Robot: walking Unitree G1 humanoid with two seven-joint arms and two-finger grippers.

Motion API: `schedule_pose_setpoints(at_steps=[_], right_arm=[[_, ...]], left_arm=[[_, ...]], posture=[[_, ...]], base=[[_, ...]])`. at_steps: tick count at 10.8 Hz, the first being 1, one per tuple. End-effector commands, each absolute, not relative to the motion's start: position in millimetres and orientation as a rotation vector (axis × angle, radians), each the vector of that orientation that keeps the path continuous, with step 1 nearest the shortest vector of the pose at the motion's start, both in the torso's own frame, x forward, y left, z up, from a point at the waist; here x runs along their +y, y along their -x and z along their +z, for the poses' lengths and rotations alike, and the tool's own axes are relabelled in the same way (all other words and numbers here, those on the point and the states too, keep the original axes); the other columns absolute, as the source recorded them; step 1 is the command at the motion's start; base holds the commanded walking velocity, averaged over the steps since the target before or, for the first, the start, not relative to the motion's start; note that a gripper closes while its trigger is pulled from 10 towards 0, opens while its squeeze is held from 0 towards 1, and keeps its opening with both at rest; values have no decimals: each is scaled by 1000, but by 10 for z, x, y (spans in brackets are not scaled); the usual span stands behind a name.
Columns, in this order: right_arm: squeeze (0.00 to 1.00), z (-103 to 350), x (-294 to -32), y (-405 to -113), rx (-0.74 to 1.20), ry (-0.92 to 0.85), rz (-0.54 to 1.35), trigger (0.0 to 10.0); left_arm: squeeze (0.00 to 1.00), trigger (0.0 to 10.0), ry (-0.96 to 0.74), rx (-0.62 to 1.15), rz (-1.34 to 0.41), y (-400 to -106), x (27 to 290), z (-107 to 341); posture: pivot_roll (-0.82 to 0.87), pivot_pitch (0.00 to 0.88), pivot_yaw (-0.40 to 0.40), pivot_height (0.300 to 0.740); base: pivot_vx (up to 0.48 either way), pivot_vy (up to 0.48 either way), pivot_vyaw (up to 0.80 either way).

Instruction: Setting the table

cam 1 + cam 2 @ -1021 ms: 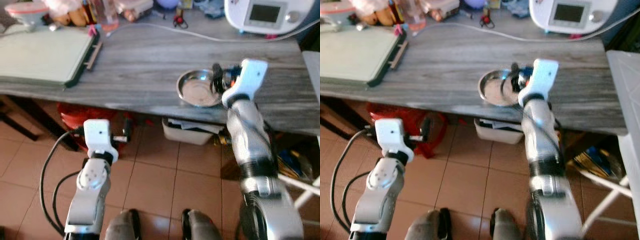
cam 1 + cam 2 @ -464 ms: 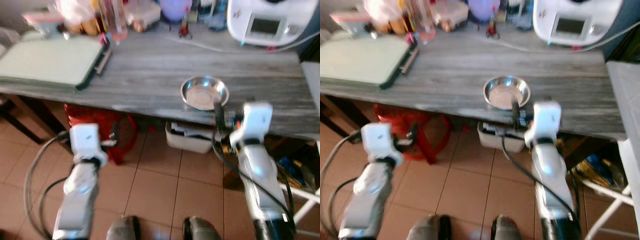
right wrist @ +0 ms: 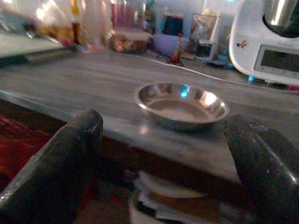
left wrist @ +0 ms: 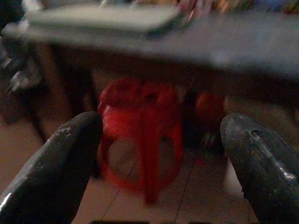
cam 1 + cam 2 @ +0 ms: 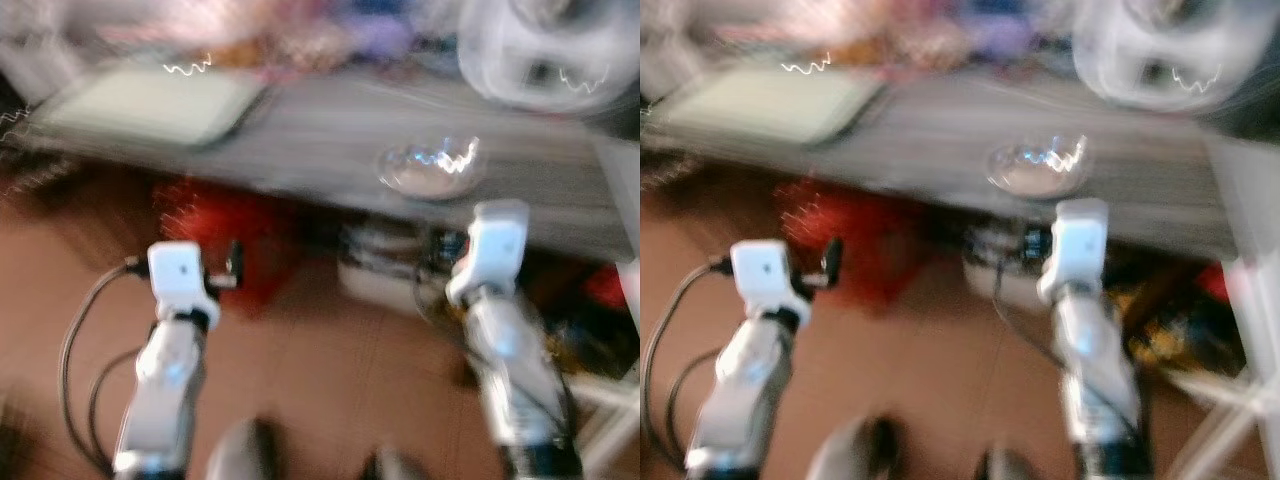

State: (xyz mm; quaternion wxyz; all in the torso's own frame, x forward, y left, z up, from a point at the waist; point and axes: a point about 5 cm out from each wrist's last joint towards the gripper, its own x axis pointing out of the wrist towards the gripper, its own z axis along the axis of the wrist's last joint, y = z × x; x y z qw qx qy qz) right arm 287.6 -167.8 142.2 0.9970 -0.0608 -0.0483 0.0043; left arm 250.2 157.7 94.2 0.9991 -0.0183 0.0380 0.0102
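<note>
I see the steel bowl [image 3: 181, 104] on the counter [image 3: 93, 79] near its edge, ahead of my right end effector [image 3: 161, 163], fingers apart, empty; left end effector [image 4: 159, 172] apart too.

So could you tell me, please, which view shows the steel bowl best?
The right wrist view: the bowl sits sharp, near the table edge, framed between that gripper's spread black fingers. Both eye views show it as a motion-blurred shiny smear. The left wrist view looks under the table at a red stool.
</note>
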Motion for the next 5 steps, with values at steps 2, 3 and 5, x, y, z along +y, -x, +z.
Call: schedule_pose_setpoints(at_steps=[2, 3, 5], right_arm=[[0, 1401, -1741, -2903, -65, 94, -39, 10000], [0, 1393, -1733, -2926, -45, 83, -40, 10000], [0, 1345, -1670, -2905, -14, 151, -42, 10000]], left_arm=[[0, 10000, 28, 40, 4, -2556, 1552, 1038], [0, 10000, 27, 41, -1, -2558, 1541, 1035], [0, 10000, 29, 38, -12, -2561, 1511, 1043]], posture=[[-37, 58, 44, 740], [-39, 59, 42, 740], [-37, 78, 34, 740]], base=[[-332, 0, 0], [-330, 0, 0], [-311, 0, 0]])
